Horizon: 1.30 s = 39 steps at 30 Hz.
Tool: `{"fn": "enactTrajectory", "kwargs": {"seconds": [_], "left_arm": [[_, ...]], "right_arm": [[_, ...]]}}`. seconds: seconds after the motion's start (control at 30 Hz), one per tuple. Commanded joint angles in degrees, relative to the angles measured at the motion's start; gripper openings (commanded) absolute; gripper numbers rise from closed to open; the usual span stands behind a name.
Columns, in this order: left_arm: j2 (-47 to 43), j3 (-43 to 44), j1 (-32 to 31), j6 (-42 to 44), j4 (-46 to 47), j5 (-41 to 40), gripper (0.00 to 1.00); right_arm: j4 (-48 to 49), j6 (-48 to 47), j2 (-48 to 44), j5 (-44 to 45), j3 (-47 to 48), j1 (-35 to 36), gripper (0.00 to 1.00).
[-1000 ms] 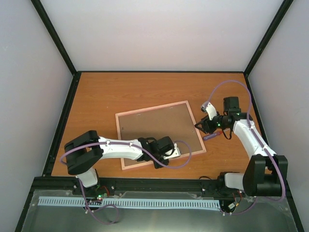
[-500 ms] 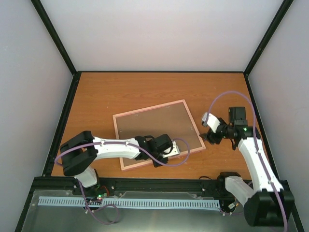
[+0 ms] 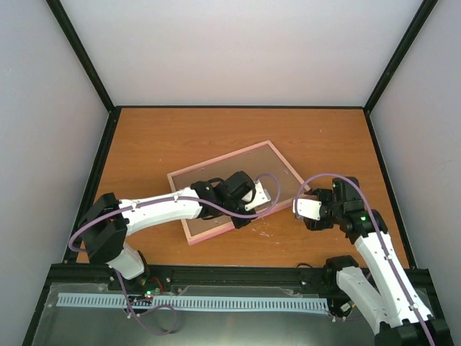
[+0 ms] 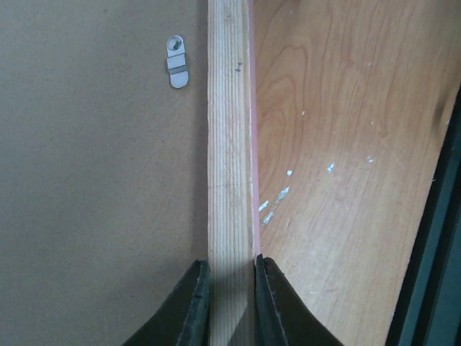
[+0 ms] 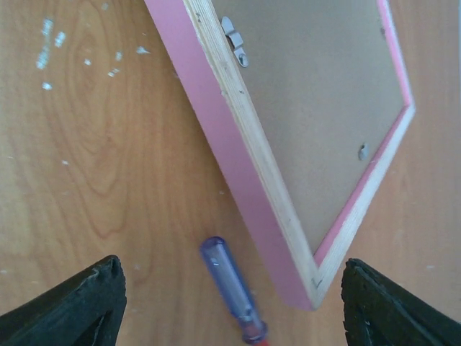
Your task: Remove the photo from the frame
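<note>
Frame (image 4: 229, 144) rail (back up) pinched in left hand (image 4: 230, 303); right hand (image 5: 232, 299) wide, seemingly near corner.

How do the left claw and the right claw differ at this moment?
The left claw is closed on the frame, pinching its bare wooden edge. The right claw stands wide open and grips nothing. The left claw touches the frame, while the right claw hangs apart from it, over the table, with a screwdriver lying below its gap. Both point down beside the frame, whose brown back faces up.
</note>
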Motion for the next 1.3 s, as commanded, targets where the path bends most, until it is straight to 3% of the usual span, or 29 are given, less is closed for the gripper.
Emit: {"fn": "enactTrajectory", "kwargs": {"seconds": [0.0,0.33,0.6,0.7,0.97,1.07,1.27], "left_arm": [[-2.28,6.72,0.19,0.72,0.18,2.96,0.01],[-2.36,9.96,0.51,0.02,-0.44,4.58,0.01],[-3.85,11.13,0.84,-0.22,-0.31,5.36,0.01],[-4.86,10.45,0.95,-0.58,0.20,5.33,0.01],[-7.57,8.42,1.12,-1.51,3.14,5.59,0.01],[-7.90,8.28,1.12,-1.69,3.50,5.66,0.01],[-9.03,8.00,1.11,-1.05,3.54,3.30,0.01]], "right_arm": [[6.88,-6.89,0.36,5.35,0.33,2.99,0.80],[12.06,-10.20,6.22,10.65,2.93,13.37,0.75],[30.11,-10.96,7.51,28.17,-5.16,26.23,0.69],[35.20,-10.36,7.95,31.18,-6.58,28.81,0.66],[37.51,-8.70,9.75,31.93,-8.79,31.21,0.54],[39.31,-8.35,10.22,32.20,-9.39,31.38,0.46],[37.42,-8.14,10.87,32.29,-7.46,31.39,0.19]]}}
